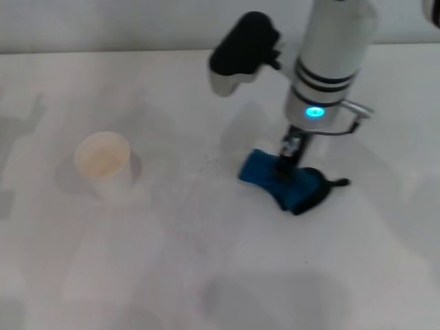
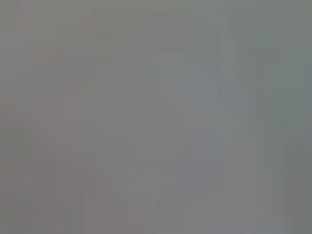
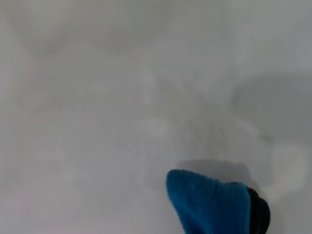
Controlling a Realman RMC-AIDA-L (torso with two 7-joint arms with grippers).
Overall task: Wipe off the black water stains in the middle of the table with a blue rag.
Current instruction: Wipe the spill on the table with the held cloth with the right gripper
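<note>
The blue rag (image 1: 285, 184) lies bunched on the white table (image 1: 172, 275), right of the middle, with its black edging and thin loop (image 1: 338, 183) pointing right. My right gripper (image 1: 289, 159) comes straight down onto the rag and is shut on a fold of it. In the right wrist view a corner of the rag (image 3: 209, 202) shows against bare table (image 3: 97, 122). No dark blotch shows anywhere; only faint pale streaks (image 1: 203, 168) lie left of the rag, and one tiny dark speck (image 1: 306, 262) nearer the front. The left gripper is out of view.
A white paper cup (image 1: 104, 162) stands upright at the left of the table. The table's far edge (image 1: 103, 51) meets a pale wall. The left wrist view shows only a plain grey surface (image 2: 156, 117).
</note>
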